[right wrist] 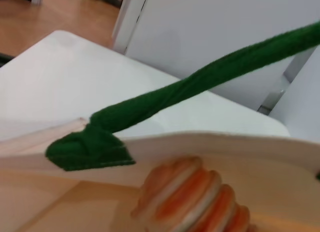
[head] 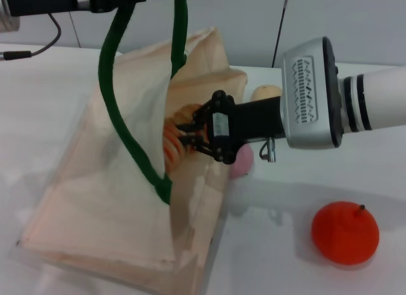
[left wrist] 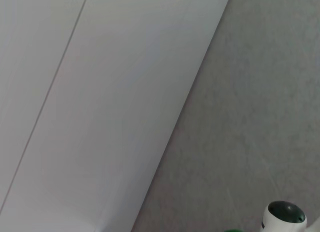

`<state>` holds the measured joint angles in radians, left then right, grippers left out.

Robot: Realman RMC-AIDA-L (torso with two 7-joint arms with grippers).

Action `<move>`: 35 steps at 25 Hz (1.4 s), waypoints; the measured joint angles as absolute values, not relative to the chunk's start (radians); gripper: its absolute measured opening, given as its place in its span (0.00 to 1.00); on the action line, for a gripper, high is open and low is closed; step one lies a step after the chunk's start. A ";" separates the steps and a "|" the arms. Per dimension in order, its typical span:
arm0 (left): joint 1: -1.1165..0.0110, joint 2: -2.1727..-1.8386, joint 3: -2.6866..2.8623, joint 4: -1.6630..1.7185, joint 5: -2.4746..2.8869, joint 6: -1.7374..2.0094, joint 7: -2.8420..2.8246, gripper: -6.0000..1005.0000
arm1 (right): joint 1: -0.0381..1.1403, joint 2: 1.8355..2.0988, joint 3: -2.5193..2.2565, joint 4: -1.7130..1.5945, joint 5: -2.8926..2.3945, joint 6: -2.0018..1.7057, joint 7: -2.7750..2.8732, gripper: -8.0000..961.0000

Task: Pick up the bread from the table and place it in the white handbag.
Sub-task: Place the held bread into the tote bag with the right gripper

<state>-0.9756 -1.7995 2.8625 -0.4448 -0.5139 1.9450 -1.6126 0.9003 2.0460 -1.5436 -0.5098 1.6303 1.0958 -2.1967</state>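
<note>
**Bread at bag mouth, right end effector closed on it**

The right end effector [head: 190, 133] sits at centre frame in the head view, reaching into the open mouth of the bag [head: 114, 206]. Its black fingers [head: 204, 114] are closed around the bread [head: 172, 143], whose orange and cream ridges show just inside the bag's opening. In the right wrist view the bread [right wrist: 195, 202] lies at lower centre, against the bag's cream wall [right wrist: 240, 147], below a green handle [right wrist: 200, 82].

The left end effector is at upper left of the head view, at the frame's top edge, where the green handle [head: 120, 117] rises to it; its fingers cannot be made out.

On the worktop [head: 285, 257]: a tan bun [head: 266, 92] and pink ball [head: 241, 163] beside the right arm, an orange fruit [head: 345, 233] at lower right.
</note>
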 joint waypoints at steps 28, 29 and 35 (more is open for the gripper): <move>-0.954 -1.795 2.862 -0.445 -0.520 1.919 -1.619 0.10 | 0.880 2.027 -1.544 -0.435 1.712 0.964 -2.110 0.84; -0.953 -1.794 2.862 -0.445 -0.520 1.919 -1.619 0.10 | 0.872 2.026 -1.534 -0.433 1.712 0.963 -2.112 0.87; -0.950 -1.793 2.862 -0.445 -0.521 1.900 -1.621 0.10 | 0.826 2.018 -1.454 -0.434 1.705 0.962 -2.118 0.93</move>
